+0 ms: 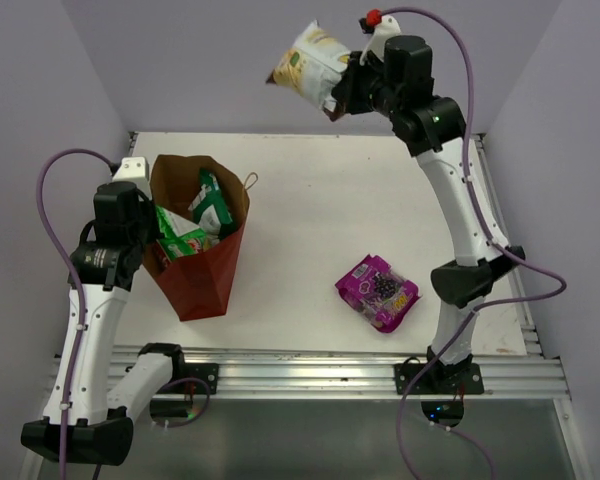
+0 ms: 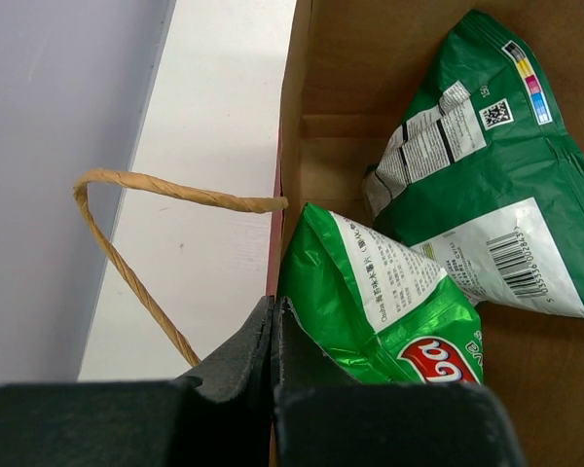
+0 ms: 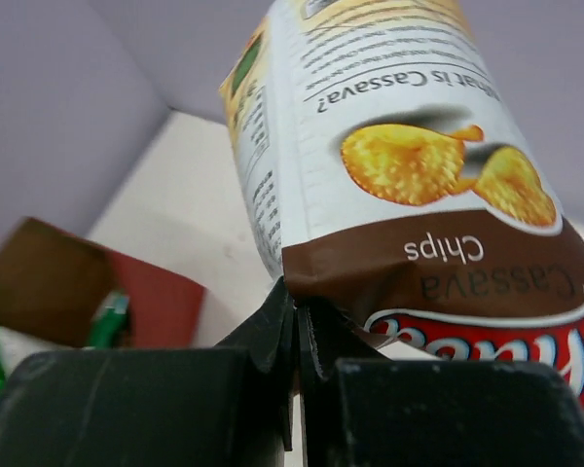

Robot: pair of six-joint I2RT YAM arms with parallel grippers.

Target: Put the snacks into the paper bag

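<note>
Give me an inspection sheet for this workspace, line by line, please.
Surface: white table, no spills visible.
Job's things: paper bag upright and open at the left, with the bright green bag and dark green bag inside; purple packet lying on the table; chip bag held in the air.
Clutter: nothing seen.
Grippers: left gripper shut on the paper bag's rim; right gripper shut on the chip bag.
Cables: purple left cable and right cable loop off the arms.
Surroundings: pale lilac walls; metal rail at the near edge.
</note>
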